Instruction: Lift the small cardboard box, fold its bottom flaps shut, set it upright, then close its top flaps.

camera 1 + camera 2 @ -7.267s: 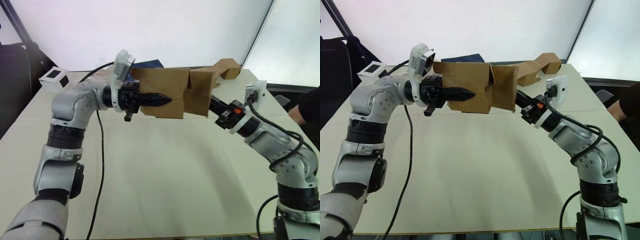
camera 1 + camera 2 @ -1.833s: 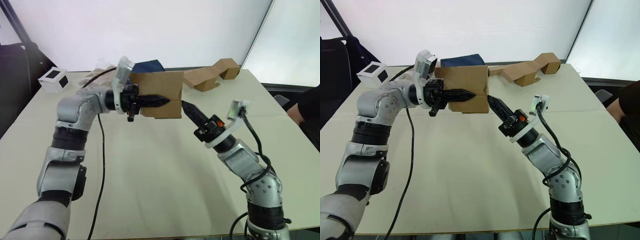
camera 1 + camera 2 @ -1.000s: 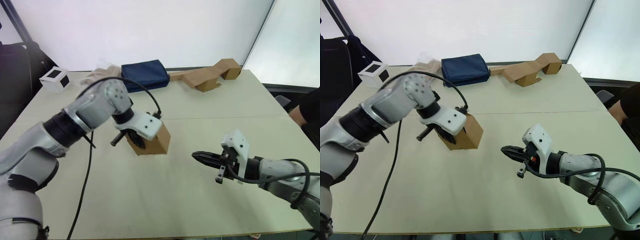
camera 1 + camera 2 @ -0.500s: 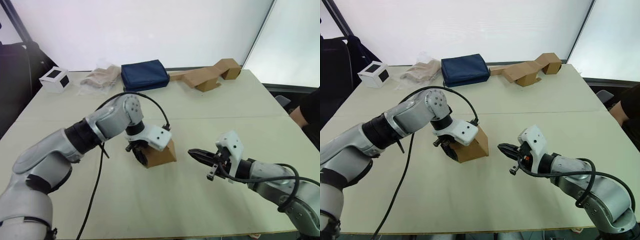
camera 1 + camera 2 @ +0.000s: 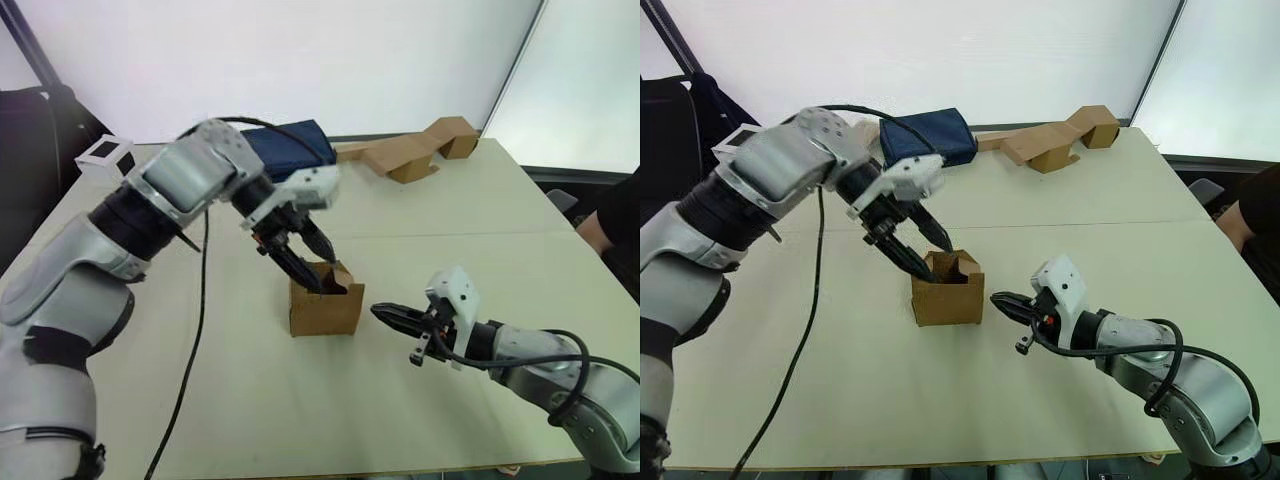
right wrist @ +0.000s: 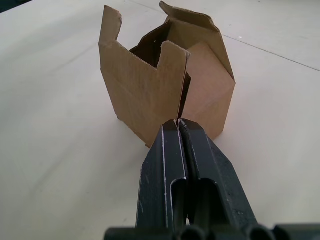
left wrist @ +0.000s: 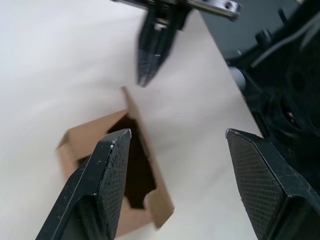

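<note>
- The small cardboard box point(image 5: 947, 291) stands upright on the counter point(image 5: 970, 400), top flaps raised.
- The left gripper point(image 5: 923, 250), fingers spread, hangs directly above its opening.
- The right gripper point(image 5: 1002, 302), fingers clenched, waits just beside.

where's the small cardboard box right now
The small cardboard box stands upright mid-table with its top flaps open, below the open left gripper and beside the shut right gripper.

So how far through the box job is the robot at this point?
Done, by the look of it: the box stands upright on the table, so lifting, bottom fold and setting down seem finished. In hand: the open left gripper is at the box's open top; the shut right gripper points at its side. Left: the top flaps stand up, unclosed.
</note>
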Controlling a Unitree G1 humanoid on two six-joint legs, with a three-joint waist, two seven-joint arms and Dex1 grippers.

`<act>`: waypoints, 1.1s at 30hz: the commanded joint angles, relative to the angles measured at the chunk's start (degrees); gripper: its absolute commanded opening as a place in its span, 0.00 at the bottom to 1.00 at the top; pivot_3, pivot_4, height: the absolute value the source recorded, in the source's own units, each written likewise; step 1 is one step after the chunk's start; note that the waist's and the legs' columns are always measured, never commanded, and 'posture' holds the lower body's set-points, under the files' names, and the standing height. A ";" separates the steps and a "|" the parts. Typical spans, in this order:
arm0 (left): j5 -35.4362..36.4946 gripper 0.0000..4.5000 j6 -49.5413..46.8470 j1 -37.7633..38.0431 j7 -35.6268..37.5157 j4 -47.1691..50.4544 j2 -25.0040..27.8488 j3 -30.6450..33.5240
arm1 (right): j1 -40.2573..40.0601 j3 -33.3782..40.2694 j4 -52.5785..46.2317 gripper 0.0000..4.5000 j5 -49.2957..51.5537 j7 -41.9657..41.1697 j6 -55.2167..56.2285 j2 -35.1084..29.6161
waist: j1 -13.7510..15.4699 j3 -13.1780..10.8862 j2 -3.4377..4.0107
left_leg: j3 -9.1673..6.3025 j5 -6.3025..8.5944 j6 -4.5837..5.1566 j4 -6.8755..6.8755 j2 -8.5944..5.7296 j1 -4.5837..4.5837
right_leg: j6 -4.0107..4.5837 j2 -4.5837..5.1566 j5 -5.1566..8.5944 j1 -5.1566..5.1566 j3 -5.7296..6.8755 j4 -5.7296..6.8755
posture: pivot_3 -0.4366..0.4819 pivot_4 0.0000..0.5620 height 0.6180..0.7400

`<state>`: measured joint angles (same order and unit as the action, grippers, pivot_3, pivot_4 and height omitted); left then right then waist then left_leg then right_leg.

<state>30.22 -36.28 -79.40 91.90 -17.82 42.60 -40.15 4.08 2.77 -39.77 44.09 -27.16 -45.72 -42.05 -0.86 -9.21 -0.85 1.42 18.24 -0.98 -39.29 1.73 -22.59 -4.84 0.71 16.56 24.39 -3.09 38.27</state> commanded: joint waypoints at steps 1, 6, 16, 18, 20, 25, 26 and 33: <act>-0.72 0.58 -1.28 4.58 -4.74 -2.23 -0.23 9.35 | -0.54 1.76 1.09 0.00 -1.87 -0.77 2.06 0.27 | 0.00 0.00 0.00 | 0.00 0.00 0.00 0.00 0.00 0.00 | 0.00 0.00 0.00 0.00 0.00 0.01 | 0.48 0.27 1.00; 0.47 0.13 -3.04 17.46 -14.46 0.89 -0.47 22.28 | -0.22 0.73 5.44 0.00 -6.06 -2.07 4.47 0.56 | -0.09 0.00 0.00 | 0.00 0.00 0.00 -0.02 0.06 0.02 | 0.00 0.02 0.00 0.01 -0.01 0.07 | 0.48 0.27 1.00; -3.83 0.01 -6.76 50.62 -40.51 23.93 -3.93 32.10 | 4.25 -5.88 17.75 0.00 -15.57 -5.74 11.30 5.69 | 0.45 0.04 0.00 | 0.02 -0.05 -0.10 -0.04 0.08 0.04 | -0.01 0.30 -0.01 0.00 -0.06 0.18 | 0.48 0.27 1.00; -4.83 0.01 -6.80 55.41 -44.30 26.96 -6.42 31.63 | 6.17 -8.79 20.53 0.00 -18.14 -6.65 12.41 6.99 | 0.28 0.07 0.04 | 0.07 -0.05 -0.09 -0.03 0.04 0.07 | -0.02 0.37 -0.01 -0.04 -0.06 0.16 | 0.48 0.27 1.00; -5.74 0.01 -6.32 57.20 -46.69 27.28 -8.47 31.78 | 7.54 -10.78 22.71 0.00 -20.20 -7.88 13.21 7.41 | 0.22 0.07 0.04 | 0.12 -0.04 -0.08 -0.02 0.03 0.10 | -0.03 0.40 -0.02 -0.05 -0.05 0.16 | 0.48 0.27 1.00; -7.58 0.01 -4.93 58.40 -49.31 26.86 -11.39 31.28 | 9.34 -12.42 25.49 0.00 -22.51 -10.79 14.24 7.74 | 0.20 0.07 0.04 | 0.08 -0.05 -0.10 -0.02 0.04 0.13 | -0.03 0.33 -0.02 -0.05 -0.02 0.19 | 0.48 0.27 1.00; -7.74 0.01 -4.91 58.41 -49.48 26.90 -11.69 31.13 | 9.56 -12.59 25.93 0.00 -22.91 -11.26 14.57 7.75 | 0.19 0.07 0.04 | 0.09 -0.05 -0.10 -0.02 0.04 0.13 | -0.03 0.34 -0.02 -0.05 -0.02 0.19 | 0.48 0.27 1.00; -7.05 0.01 -5.90 59.20 -47.95 27.82 -11.44 30.73 | 7.92 -13.89 20.46 0.00 -19.89 -15.23 9.79 8.03 | 0.07 0.07 0.04 | 0.08 -0.05 -0.10 -0.01 0.07 0.14 | -0.03 0.30 -0.02 -0.05 -0.02 0.20 | 0.48 0.27 1.00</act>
<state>22.52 -42.16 -20.37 42.72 7.42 31.04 -9.85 12.21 -10.65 -15.80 22.36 -41.30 -35.07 -34.60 -0.79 -9.13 -0.81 1.49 18.19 -1.08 -39.31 1.81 -22.45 -4.87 1.01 16.54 24.34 -3.11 38.47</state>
